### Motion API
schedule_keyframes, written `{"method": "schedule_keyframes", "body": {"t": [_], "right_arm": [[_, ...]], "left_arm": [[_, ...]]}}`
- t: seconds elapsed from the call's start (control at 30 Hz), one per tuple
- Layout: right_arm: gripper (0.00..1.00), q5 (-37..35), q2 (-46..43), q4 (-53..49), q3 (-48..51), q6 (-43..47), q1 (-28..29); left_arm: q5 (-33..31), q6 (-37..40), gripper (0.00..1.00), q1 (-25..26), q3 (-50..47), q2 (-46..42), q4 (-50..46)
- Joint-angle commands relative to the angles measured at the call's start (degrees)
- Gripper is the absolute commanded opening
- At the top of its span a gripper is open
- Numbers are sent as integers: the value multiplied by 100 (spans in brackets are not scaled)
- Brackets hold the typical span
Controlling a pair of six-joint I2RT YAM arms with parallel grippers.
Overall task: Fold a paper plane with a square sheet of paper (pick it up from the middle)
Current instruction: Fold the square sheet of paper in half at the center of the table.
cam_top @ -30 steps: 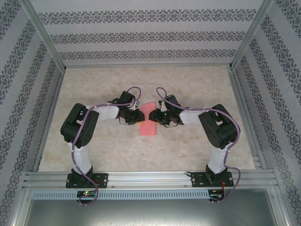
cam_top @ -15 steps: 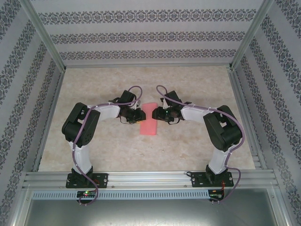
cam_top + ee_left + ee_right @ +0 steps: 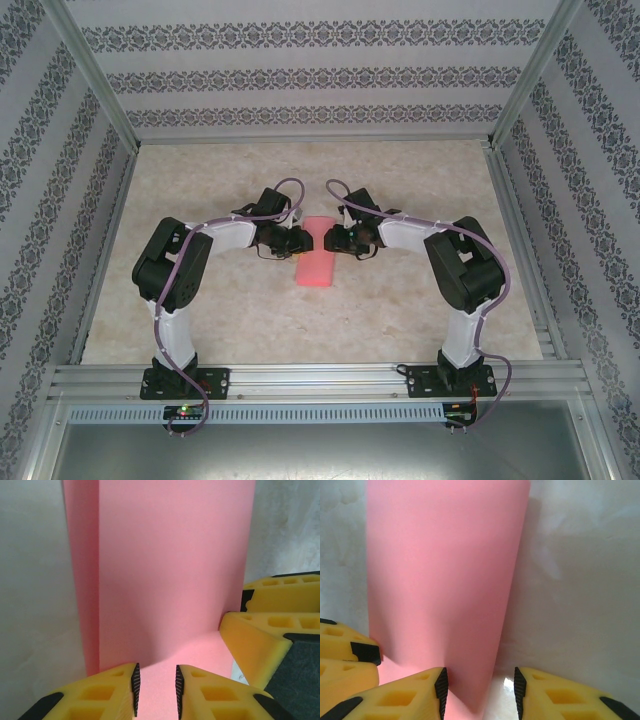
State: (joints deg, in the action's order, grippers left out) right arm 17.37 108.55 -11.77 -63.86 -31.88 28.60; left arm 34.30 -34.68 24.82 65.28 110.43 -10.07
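The square sheet of paper point(image 3: 315, 264) is pink and lies folded into a narrow strip on the table's middle. In the left wrist view the paper point(image 3: 170, 570) shows a lower layer sticking out along its left side. My left gripper point(image 3: 303, 240) hovers low over the strip's middle, its jaws point(image 3: 155, 680) open by a narrow gap with flat paper under them. My right gripper point(image 3: 328, 240) faces it from the right, open. In its own view the right gripper point(image 3: 479, 682) straddles the long edge of the paper point(image 3: 440, 570), one finger over paper, one over table.
The marble-patterned table point(image 3: 400, 310) is walled by an aluminium frame point(image 3: 300, 380) and patterned panels. The two grippers stand very close. The right gripper's yellow fingers point(image 3: 270, 630) show at the right of the left wrist view, the left one's fingers point(image 3: 340, 650) at the lower left of the right wrist view.
Both grippers have shifted toward the far end of the paper. The right arm moved slightly right. The paper has stayed in place.
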Motion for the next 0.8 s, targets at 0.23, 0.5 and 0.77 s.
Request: {"method": "schedule_keyframes", "body": {"t": [0.23,0.5,0.77], "right_arm": [[35,-339,173,-527,-257,434,64],[34,-494,245,-647,-363,535,210],[36,-611,380,-800,-531,510,348]], "left_arm": [[111,259,37,86,315,-14,-396],[-9,404,37,78,372,-70,-619],[-77,471,35,74,390,-50,-706]]}}
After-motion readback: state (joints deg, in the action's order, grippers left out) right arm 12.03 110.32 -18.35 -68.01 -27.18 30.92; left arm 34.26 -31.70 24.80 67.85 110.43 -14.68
